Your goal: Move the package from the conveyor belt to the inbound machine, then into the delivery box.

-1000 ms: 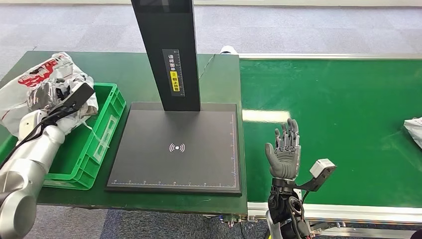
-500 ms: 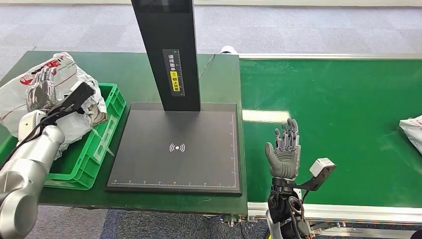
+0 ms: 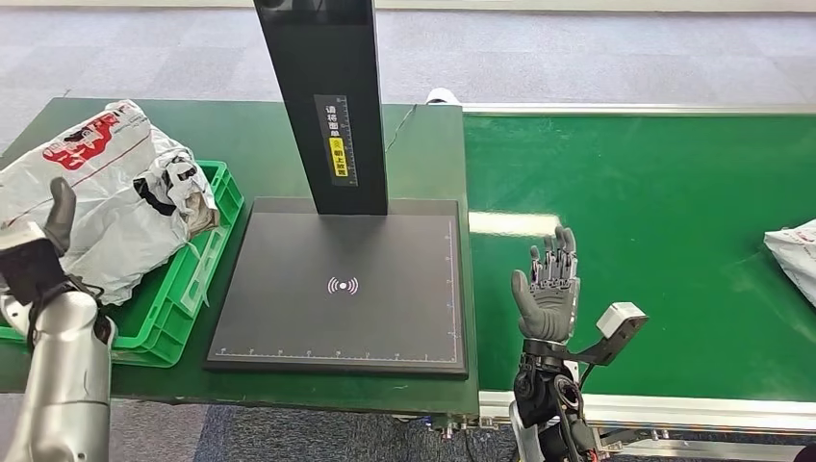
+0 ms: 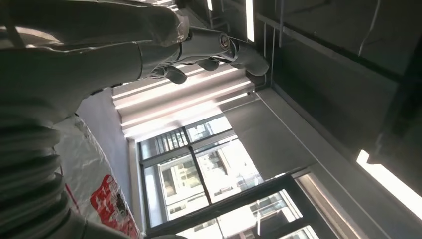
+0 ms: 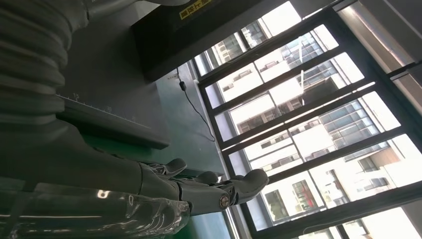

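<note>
Package (image 3: 101,197) lies in delivery box (image 3: 207,265), left hand (image 3: 43,245) empty, apart; right hand (image 3: 548,294) spread, next parcel (image 3: 794,248) awaits pickup.

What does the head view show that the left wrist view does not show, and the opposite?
Head view alone: the green crate, the black scanner platform with its post, the green conveyor belt, a second package at the belt's far right, and the right hand raised with fingers apart. Left wrist view alone: ceiling lights and large windows. Both: the left hand, holding nothing, and the white package with red print.
</note>
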`<state>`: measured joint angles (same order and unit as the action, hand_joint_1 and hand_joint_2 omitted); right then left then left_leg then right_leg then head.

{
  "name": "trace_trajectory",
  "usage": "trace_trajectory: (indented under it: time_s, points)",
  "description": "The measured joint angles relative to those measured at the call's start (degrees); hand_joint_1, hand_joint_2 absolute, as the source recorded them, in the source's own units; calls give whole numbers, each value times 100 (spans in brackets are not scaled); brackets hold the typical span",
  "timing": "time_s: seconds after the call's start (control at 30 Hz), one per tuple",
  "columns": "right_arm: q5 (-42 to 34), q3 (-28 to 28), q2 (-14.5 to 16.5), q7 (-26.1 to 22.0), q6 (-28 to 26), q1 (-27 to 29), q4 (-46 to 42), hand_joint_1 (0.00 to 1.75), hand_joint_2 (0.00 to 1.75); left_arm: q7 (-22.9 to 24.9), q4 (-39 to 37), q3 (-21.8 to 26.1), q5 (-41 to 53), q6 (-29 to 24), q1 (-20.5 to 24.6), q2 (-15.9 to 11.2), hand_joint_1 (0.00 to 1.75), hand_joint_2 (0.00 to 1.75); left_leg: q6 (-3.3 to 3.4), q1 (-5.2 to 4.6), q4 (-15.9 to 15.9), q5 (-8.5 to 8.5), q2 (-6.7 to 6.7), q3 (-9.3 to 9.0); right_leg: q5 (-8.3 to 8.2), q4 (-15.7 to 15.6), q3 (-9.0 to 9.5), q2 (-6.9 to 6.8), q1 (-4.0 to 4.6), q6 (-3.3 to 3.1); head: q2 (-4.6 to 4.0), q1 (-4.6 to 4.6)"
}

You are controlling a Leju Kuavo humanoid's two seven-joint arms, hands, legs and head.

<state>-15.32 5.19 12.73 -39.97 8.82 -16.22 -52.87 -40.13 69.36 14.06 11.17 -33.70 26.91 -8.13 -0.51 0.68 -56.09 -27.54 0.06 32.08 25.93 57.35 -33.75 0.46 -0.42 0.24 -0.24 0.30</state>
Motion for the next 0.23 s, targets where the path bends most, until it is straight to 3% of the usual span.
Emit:
trace_trajectory:
  time_s: [0.23]
  points:
    - [47,27,6,-1,32,60,0,0,175,-1,848,-281,-461,214,-462,227,0,175,0,1,0,0,0,-5,-3,0,2,0,1,-3,0,-3]
